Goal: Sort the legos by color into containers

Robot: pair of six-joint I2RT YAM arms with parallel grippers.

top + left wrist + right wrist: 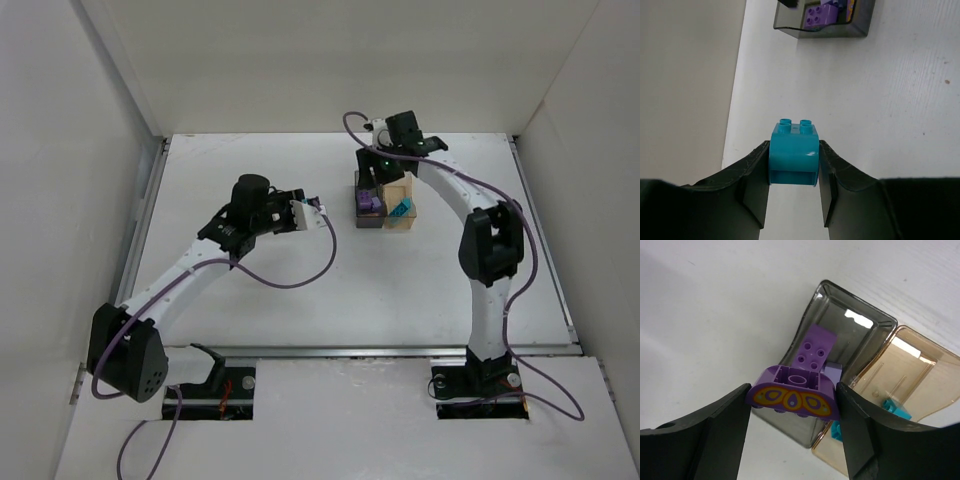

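My left pincer (793, 175) is pinching a teal brick (794, 147) by its flat sides, and my right pincer (793, 412) has a purple brick (796, 385). Both look light, stiff, kinda slippery.

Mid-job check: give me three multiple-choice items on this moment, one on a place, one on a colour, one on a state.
1. The teal bricks already boxed lie in: A the grey box; B the tan box; C both.
2. The brick in the left gripper is: A purple; B yellow; C teal.
3. The right gripper is: A open and empty; B shut on a teal brick; C shut on a purple brick.
Key: 1 B, the right wrist view shows teal only in the tan box. 2 C, the left wrist view shows it teal. 3 C, both fingers press the purple brick above the grey box.
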